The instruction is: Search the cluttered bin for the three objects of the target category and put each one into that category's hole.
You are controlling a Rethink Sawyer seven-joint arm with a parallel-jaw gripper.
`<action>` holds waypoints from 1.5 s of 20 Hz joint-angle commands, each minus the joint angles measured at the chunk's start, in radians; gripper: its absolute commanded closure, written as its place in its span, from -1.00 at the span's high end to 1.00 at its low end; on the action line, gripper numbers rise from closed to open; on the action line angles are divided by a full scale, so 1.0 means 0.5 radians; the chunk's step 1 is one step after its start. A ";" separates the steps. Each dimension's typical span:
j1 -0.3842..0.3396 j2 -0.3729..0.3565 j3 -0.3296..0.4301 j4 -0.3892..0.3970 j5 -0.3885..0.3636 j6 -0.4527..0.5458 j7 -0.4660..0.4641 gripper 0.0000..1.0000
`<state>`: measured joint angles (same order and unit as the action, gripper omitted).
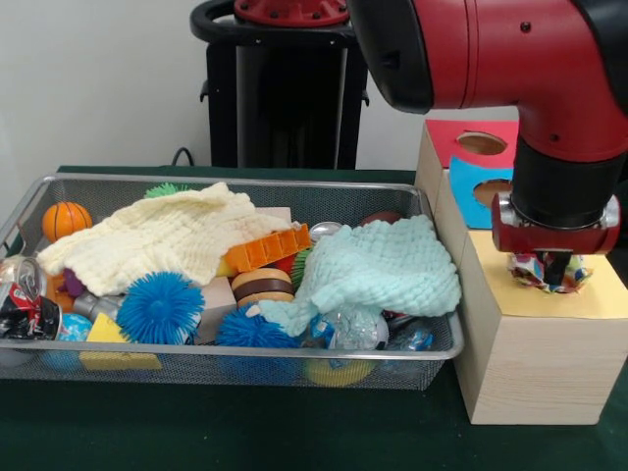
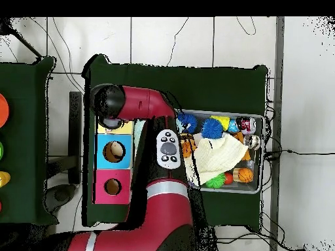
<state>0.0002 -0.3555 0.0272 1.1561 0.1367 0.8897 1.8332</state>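
My gripper (image 1: 552,273) is over the yellow top face (image 1: 608,294) of the pale wooden box at the right. It is shut on a bunched white polka-dot cloth (image 1: 525,269) that rests on that face. The cloth and gripper cover the hole. The wire-mesh bin (image 1: 245,345) stands to the left of the boxes, full of toys. No other polka-dot cloth shows in the bin. In the overhead view my arm (image 2: 141,104) hides the gripper and most of the yellow face (image 2: 125,128); the bin (image 2: 262,157) lies to the right.
A pale yellow knitted cloth (image 1: 167,240) and a mint-green knitted cloth (image 1: 378,270) lie over the toys. Blue spiky balls (image 1: 159,307), an orange ball (image 1: 66,220) and an orange block (image 1: 267,248) show. The blue-faced (image 1: 471,182) and red-faced (image 1: 453,132) cutouts lie behind the yellow face.
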 commanded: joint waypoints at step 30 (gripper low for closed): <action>-0.026 0.230 0.126 0.247 -0.001 -0.456 0.252 -1.00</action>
<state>0.0170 -0.3176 0.0221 1.1561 0.1365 0.7665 1.8332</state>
